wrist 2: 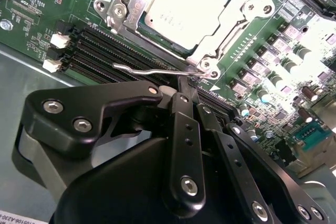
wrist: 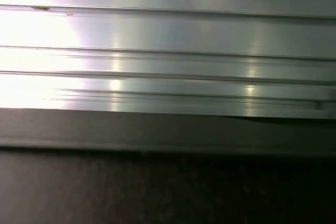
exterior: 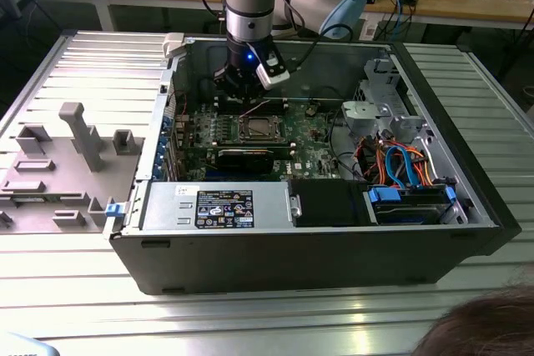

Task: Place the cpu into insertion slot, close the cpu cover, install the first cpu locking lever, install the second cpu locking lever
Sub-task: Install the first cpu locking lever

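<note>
Silvery metal frames the pale cpu (wrist 2: 181,9), which already sits in the insertion slot (wrist 2: 137,24), just ahead of the tool (wrist 2: 181,83) in the second wrist view. The cpu cover (wrist 2: 239,11) lies flat down around the chip, so placing and closing look done. What remains, by my judgement, is the work with the locking levers. One thin wire lever (wrist 2: 152,70) runs along the near edge of the socket, directly in front of the tool tips, and it appears slightly raised and not yet hooked, though I cannot be sure. The tool fingers look pressed close together near this lever's end; whether they touch it I cannot tell. In the exterior view the tool (exterior: 242,89) hangs low inside the open computer case (exterior: 317,243), just behind the socket, and the case stands on the ribbed metal table (exterior: 250,323).
</note>
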Tool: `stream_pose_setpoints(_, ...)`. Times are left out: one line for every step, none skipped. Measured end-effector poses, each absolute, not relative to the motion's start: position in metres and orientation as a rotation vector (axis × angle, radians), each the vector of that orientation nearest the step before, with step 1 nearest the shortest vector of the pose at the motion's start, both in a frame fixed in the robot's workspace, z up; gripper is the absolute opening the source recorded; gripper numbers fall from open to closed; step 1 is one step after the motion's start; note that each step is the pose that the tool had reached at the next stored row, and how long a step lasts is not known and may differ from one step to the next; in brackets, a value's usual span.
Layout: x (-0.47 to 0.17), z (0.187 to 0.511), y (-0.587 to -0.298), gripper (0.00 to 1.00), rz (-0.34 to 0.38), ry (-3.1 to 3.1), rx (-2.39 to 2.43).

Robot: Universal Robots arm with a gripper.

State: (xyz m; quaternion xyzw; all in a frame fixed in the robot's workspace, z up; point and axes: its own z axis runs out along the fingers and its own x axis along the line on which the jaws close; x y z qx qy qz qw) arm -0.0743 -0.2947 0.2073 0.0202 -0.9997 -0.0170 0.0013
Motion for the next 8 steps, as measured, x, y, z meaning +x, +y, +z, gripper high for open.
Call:
stream_pose_setpoints(-0.0743,0.2068,-0.2942,0.11,-0.053,-3.138,0.063)
stream_pose_setpoints(-0.0743,0.2062,-0.2939,0.11,-0.053,-3.138,0.064)
stream_pose_setpoints(-0.0743,0.2061,-0.2938,0.11,-0.053,-3.138,0.063)
stream_pose_setpoints(-0.0743,0.2060,-0.2937,0.11,-0.053,-3.138,0.063)
stream_pose_setpoints(-0.0743,0.2058,-0.2935,0.11,-0.053,-3.138,0.063)
stream_pose_setpoints(-0.0743,0.2057,-0.2934,0.11,-0.053,-3.138,0.063)
stream_pose_setpoints(-0.0743,0.2050,-0.2931,0.11,-0.053,-3.138,0.063)
stream_pose_setpoints(-0.0743,0.2041,-0.2926,0.11,-0.053,-3.138,0.064)
